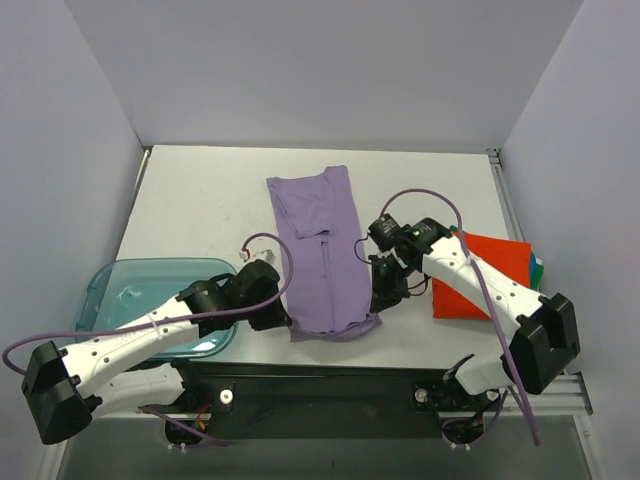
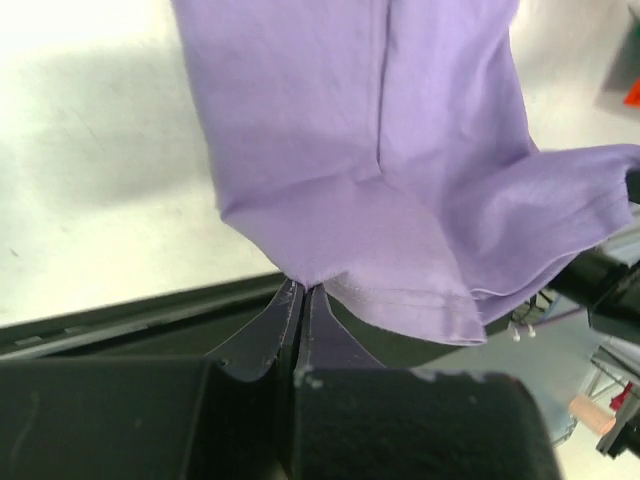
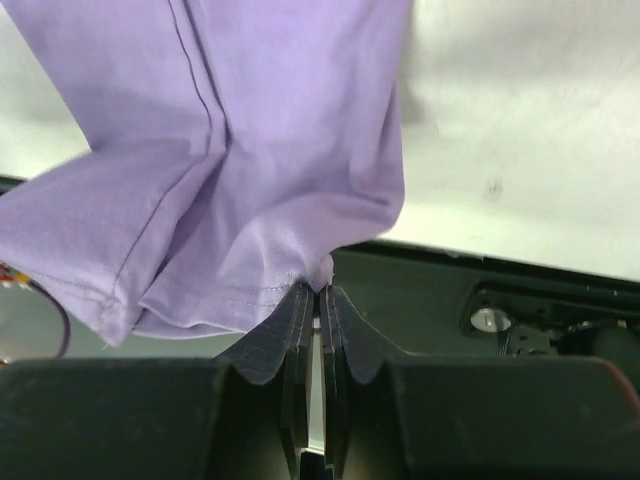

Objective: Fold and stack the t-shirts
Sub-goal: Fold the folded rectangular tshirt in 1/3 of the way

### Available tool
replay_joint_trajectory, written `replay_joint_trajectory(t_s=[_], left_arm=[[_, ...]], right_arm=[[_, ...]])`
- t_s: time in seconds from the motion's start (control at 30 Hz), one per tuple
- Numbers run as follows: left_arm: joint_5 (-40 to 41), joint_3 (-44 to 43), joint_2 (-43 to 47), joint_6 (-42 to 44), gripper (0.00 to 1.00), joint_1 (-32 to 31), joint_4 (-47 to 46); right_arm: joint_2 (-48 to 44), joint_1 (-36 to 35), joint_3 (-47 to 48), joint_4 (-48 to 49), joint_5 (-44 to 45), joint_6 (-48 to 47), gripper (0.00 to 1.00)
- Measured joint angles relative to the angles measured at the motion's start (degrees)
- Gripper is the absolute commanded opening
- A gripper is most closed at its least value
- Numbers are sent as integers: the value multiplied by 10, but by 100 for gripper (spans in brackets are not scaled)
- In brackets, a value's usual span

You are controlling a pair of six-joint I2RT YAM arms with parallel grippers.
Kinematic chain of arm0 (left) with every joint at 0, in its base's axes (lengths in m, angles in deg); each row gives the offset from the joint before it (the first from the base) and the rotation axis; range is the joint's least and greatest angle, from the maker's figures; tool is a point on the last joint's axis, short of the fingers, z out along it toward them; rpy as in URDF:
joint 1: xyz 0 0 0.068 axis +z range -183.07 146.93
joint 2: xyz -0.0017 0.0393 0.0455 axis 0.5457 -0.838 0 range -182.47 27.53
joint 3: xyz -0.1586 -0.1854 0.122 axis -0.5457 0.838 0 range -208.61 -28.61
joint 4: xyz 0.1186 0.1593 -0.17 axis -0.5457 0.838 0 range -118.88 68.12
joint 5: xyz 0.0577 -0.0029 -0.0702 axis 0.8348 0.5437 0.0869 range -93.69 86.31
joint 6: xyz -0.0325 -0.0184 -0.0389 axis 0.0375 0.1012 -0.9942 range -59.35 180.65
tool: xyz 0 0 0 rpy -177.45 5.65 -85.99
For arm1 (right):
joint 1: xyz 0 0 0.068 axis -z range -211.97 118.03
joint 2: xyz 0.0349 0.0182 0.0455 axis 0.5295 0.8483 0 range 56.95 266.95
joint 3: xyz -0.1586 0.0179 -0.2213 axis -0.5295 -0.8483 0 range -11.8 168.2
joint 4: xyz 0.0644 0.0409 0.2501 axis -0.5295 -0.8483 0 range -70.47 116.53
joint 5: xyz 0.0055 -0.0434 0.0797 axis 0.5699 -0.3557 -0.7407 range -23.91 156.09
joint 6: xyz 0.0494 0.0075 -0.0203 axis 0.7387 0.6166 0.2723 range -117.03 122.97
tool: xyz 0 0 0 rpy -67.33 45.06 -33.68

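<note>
Left gripper, right gripper clenched on hem corners of plain lavender-purple cloth t-shirt, desk near edge. Risk: thin pinch slips, fold skews.

The lavender t-shirt and the orange-red t-shirt at right are soft matt cloth. Lower left, the blue tray is glossy translucent plastic; the desk is smooth, matt white.

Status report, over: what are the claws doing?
Left gripper shut on purple shirt, near corner. Right gripper shut on the other. Orange shirt apart, right side, not blocking.
</note>
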Motion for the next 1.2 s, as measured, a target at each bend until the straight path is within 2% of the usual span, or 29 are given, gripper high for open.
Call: replay_joint_trajectory(t_s=[0.23,0.53,1.17,1.2], left_arm=[[-37,0,-31,61,0,100,-46],[-90,-19,-130,124,0,202,-105],[-165,-141,-338,197,0,336,-220],[-170,-151,-349,199,3,339,-225]], right_arm=[[75,26,69,11,10,-21,0],[179,65,164,25,10,-47,0],[429,154,422,36,-5,-88,0],[439,158,435,31,-7,-89,0]])
